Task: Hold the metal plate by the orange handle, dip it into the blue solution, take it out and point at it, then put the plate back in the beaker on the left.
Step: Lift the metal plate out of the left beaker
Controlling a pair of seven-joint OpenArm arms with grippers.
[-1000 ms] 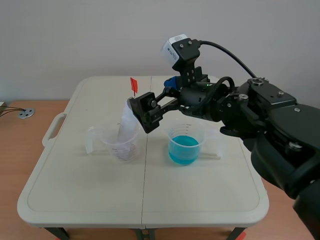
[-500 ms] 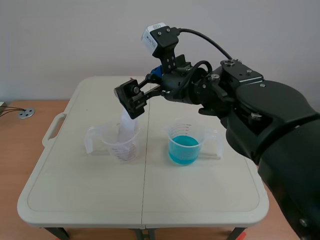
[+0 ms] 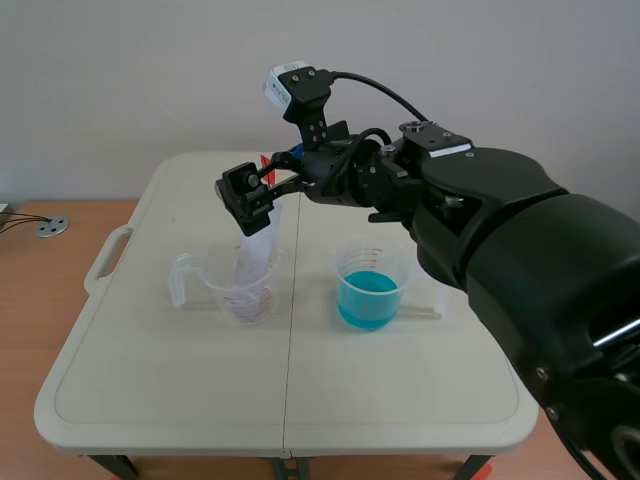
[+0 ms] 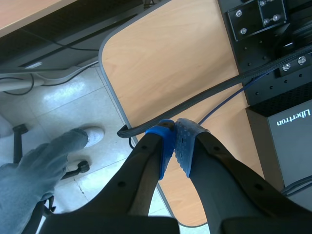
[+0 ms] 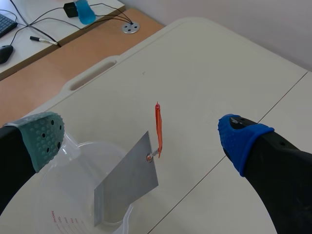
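My right gripper (image 5: 142,138) is hanging wide open, empty, above the metal plate (image 5: 127,185) leaning in the left beaker (image 3: 222,285), partly covering its orange handle (image 5: 158,127) in the scene view. My left gripper (image 4: 174,141) is closed, empty.

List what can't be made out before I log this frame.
Scene view: the orange handle of the grey metal plate is partly hidden behind the right gripper.
Right wrist view: the base of the clear plastic beaker is cut off by the edge.
Left wrist view: the shut left gripper faces floor; white table unseen.

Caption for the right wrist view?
Open right gripper poised at the orange handle of the metal plate standing in the beaker.
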